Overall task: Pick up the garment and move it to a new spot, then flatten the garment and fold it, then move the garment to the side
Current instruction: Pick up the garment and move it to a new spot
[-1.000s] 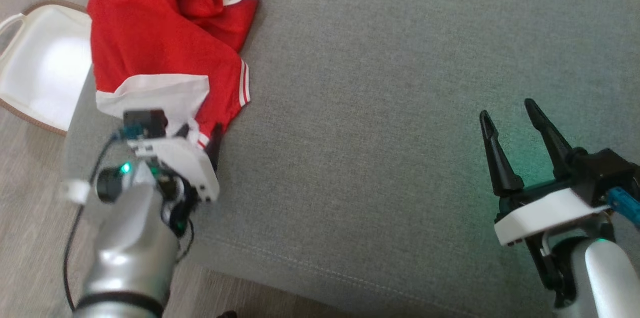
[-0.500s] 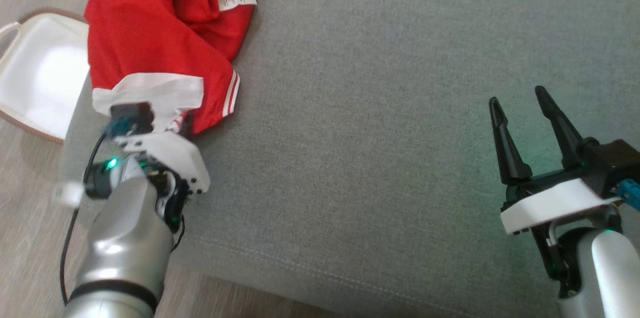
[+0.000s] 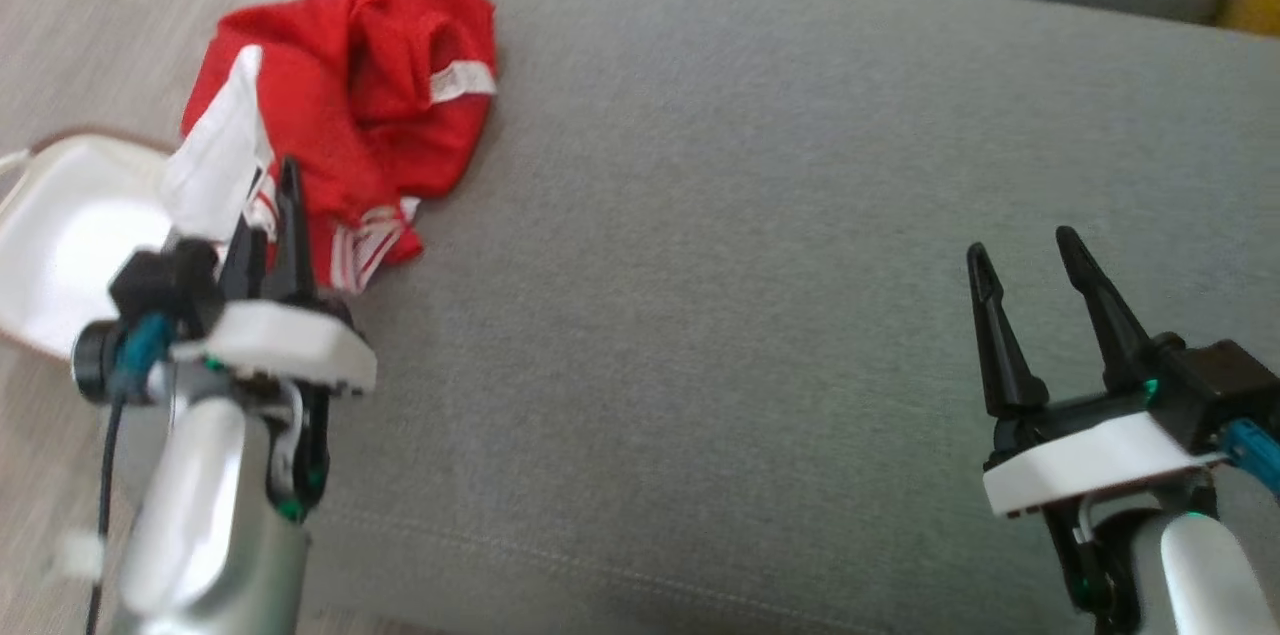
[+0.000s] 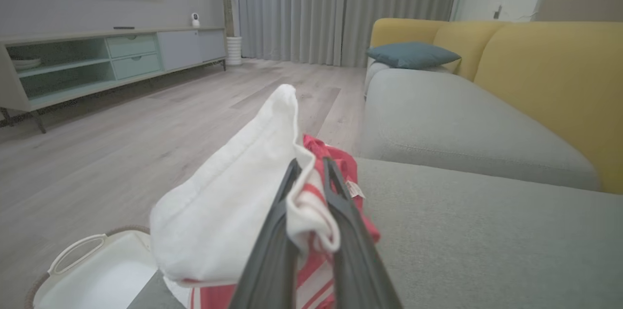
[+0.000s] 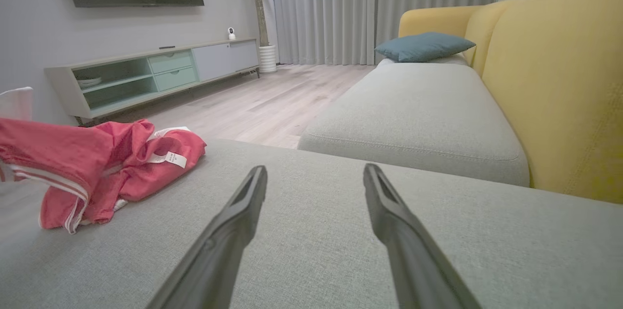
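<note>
garment point(image 4: 229, 221) fold inside left tool point(image 4: 310, 164), wrist view

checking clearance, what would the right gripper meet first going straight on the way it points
Probably the grey sofa cushion, though depth is unclear; the red garment lies well off to the left of the right gripper.

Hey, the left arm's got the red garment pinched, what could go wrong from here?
The left end effector pinches only a white striped hem of the garment, so it might slip out when lifted. The garment lies at the edge of the sofa cushion by the white basket; a drop could land there or on the floor.
</note>
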### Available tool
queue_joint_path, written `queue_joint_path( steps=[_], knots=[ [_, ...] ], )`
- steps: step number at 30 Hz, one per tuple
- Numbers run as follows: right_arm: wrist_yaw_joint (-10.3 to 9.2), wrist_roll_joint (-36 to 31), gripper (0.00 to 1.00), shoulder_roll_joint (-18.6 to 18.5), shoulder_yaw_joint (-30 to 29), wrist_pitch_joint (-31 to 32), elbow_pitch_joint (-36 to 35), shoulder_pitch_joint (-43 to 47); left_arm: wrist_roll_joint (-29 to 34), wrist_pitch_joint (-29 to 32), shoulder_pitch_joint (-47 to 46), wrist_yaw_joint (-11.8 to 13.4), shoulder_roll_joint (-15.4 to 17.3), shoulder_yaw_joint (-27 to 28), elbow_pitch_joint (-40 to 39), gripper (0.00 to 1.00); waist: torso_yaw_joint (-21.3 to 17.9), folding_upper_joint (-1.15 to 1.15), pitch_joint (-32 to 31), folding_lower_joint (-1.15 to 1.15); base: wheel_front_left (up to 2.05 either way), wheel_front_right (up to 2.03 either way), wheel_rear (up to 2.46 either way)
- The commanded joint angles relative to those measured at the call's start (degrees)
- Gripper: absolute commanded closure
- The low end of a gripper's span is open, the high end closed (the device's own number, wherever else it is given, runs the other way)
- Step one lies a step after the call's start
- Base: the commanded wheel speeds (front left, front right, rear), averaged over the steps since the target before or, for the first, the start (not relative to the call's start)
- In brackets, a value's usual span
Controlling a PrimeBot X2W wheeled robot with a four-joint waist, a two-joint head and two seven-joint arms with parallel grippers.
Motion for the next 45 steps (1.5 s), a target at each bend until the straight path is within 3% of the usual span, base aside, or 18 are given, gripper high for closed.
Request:
queue_joint_path(
  steps=[1, 8, 15, 24, 30, 35, 40, 41, 42, 43, 45],
  knots=[
    [-0.03, 0.58, 0.00, 0.25, 0.86, -0.59, -2.53, -0.52, 0.88, -0.67, 0.41, 0.48, 1.98, 1.24, -6.48, 1.00, -2.54, 0.00, -2.32, 0.00, 0.00, 0.00, 0.00],
    [-0.03, 0.75, 0.00, 0.85, 0.48, -0.57, -3.76, 1.14, 2.02, 4.43, 5.03, -0.34, 1.09, -3.55, -21.26, 1.00, -9.04, 0.00, -4.29, 0.00, 0.00, 0.00, 0.00],
    [-0.03, 1.13, 0.00, 1.03, 0.78, -0.39, -4.00, 1.49, 2.35, 9.05, 2.90, -2.57, -1.84, -11.24, -23.72, 1.00, -17.64, 0.00, -4.06, 0.00, 0.00, 0.00, 0.00],
    [-0.03, 1.86, 0.00, 1.09, 1.75, -0.60, -4.69, -0.30, 0.57, 8.55, -6.56, -4.36, -4.04, -19.38, -17.62, 1.00, -28.89, 0.00, 0.79, 0.00, 0.00, 0.00, 0.00],
    [-0.03, 3.60, 0.00, 1.09, 2.97, -1.94, -4.01, -1.79, -2.08, 6.10, -14.99, -3.30, -4.29, -25.52, -12.42, 1.00, -35.84, 0.00, 5.86, 0.00, 0.00, 0.00, 0.00],
    [-0.03, 5.00, 0.00, 1.10, 3.42, -3.50, -2.91, -2.62, -4.99, 5.66, -20.01, -1.87, -4.31, -30.33, -6.55, 1.00, -39.11, 0.00, 9.66, 0.00, 0.00, 0.00, 0.00],
    [-0.03, 5.90, 0.00, 1.10, 3.88, -4.85, -1.31, -3.33, -7.43, 10.64, -22.08, -3.25, -4.31, -34.14, 2.58, 0.98, -40.06, 0.00, 11.68, 0.00, 0.00, 0.00, 0.00],
    [-0.03, 5.96, 0.00, 1.10, 3.77, -5.07, -1.02, -3.45, -7.90, 11.03, -22.35, -3.48, -4.31, -34.72, 3.54, 0.62, -39.90, 0.00, 11.93, 0.00, 0.00, 0.00, 0.00],
    [-0.03, 6.01, 0.00, 1.10, 3.66, -5.28, -0.69, -3.57, -8.20, 11.53, -22.49, -3.74, -4.32, -35.44, 4.47, 0.11, -39.66, 0.00, 12.02, 0.00, 0.00, 0.00, 0.00],
    [-0.03, 6.04, 0.00, 1.10, 3.56, -5.39, -0.37, -3.67, -8.44, 11.84, -22.63, -3.99, -4.32, -36.16, 5.12, 0.00, -39.33, 0.00, 12.07, 0.00, 0.00, 0.00, 0.00],
    [-0.03, 6.02, 0.00, 1.10, 3.32, -5.55, 0.18, -3.89, -8.53, 11.35, -22.85, -4.29, -4.32, -37.48, 5.51, 0.00, -38.31, 0.00, 11.90, 0.00, 0.00, 0.00, 0.00]
  ],
)
